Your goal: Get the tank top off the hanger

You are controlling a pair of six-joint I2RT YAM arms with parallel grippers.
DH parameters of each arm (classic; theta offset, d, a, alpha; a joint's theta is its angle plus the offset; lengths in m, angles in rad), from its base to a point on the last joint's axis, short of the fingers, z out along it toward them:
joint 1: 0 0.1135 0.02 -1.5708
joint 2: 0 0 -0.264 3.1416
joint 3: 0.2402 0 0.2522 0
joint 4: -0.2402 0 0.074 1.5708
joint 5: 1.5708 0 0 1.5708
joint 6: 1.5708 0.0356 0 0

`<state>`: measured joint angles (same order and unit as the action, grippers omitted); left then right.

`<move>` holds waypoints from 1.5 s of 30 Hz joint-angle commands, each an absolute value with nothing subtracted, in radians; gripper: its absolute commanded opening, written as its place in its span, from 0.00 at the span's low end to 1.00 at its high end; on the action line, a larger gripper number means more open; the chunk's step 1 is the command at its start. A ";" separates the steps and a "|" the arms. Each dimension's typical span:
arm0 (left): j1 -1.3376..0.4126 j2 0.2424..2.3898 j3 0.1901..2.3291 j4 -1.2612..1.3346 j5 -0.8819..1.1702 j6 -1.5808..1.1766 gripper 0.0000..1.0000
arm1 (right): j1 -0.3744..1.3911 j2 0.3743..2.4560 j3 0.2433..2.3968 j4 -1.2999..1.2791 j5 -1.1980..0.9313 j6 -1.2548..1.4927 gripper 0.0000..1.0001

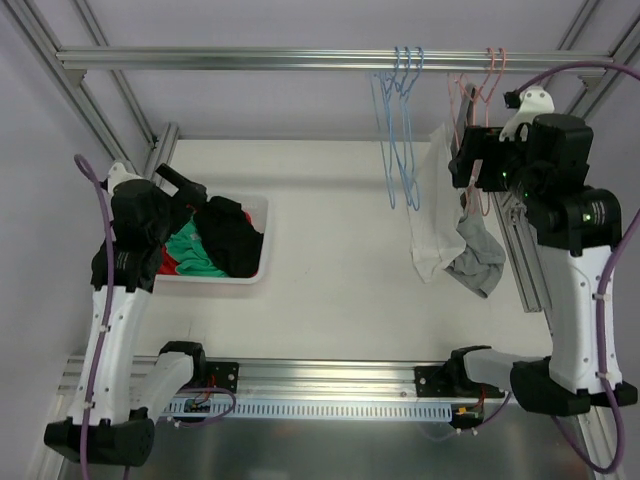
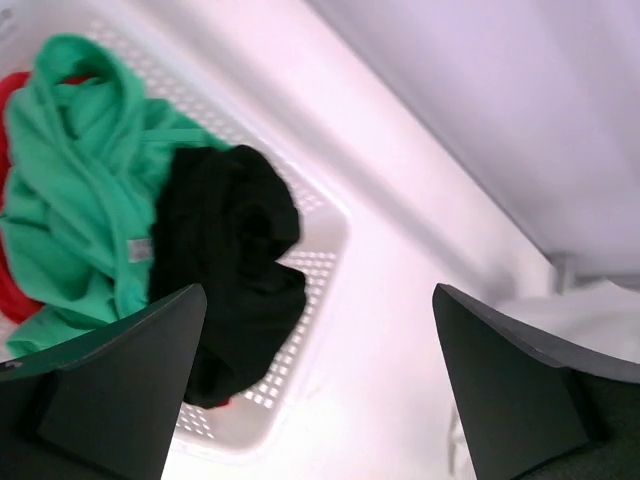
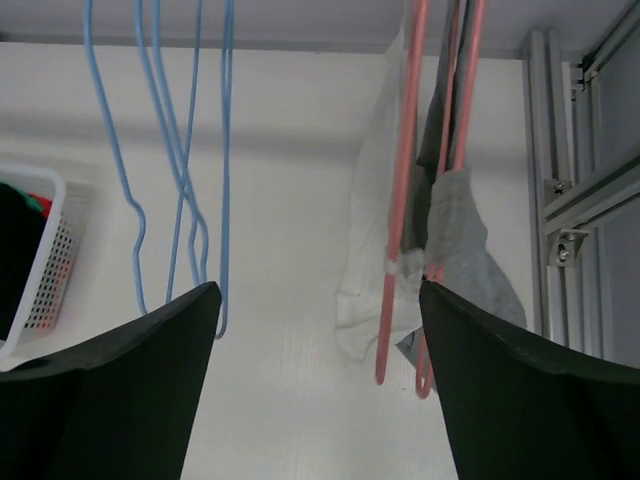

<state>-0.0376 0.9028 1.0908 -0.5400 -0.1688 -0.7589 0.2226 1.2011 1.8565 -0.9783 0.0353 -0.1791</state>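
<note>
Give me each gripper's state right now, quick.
Left gripper: open, holding nothing, above the laundry basket.
Right gripper: open, holding nothing, facing the pink hangers.

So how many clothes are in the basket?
3: a green garment in the middle, a black garment beside it, a red garment peeking from under the green. More may hide underneath.

Bright, even, diffuse overhead light fills all three views and leaves only faint soft shadows on the table (image 1: 330, 250), though the left wrist view overexposes the white basket (image 2: 335, 228) into pinkish glare, and both wrist cameras show their own dark fingers (image 3: 100, 400) soft-edged and underexposed.
</note>
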 commanded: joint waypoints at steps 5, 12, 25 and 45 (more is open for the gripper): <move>-0.086 0.767 1.060 -0.563 0.162 -0.551 0.99 | 0.118 1.387 2.043 -0.980 -0.065 -0.255 0.70; -0.170 0.721 0.957 -0.563 0.281 -0.430 0.99 | 0.112 1.485 2.106 -0.977 -0.017 -0.290 0.60; -0.249 0.673 0.950 -0.569 0.342 -0.390 0.99 | 0.109 1.549 2.109 -0.937 -0.017 -0.264 0.26; -0.288 0.638 1.014 -0.566 0.478 -0.394 0.99 | 0.110 1.394 2.011 -0.713 -0.160 -0.137 0.00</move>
<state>-0.2745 0.6422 0.9688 -0.5827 0.3836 -0.4103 0.1143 1.4723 2.0109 -0.8360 -0.1143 -0.1673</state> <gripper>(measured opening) 0.986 0.067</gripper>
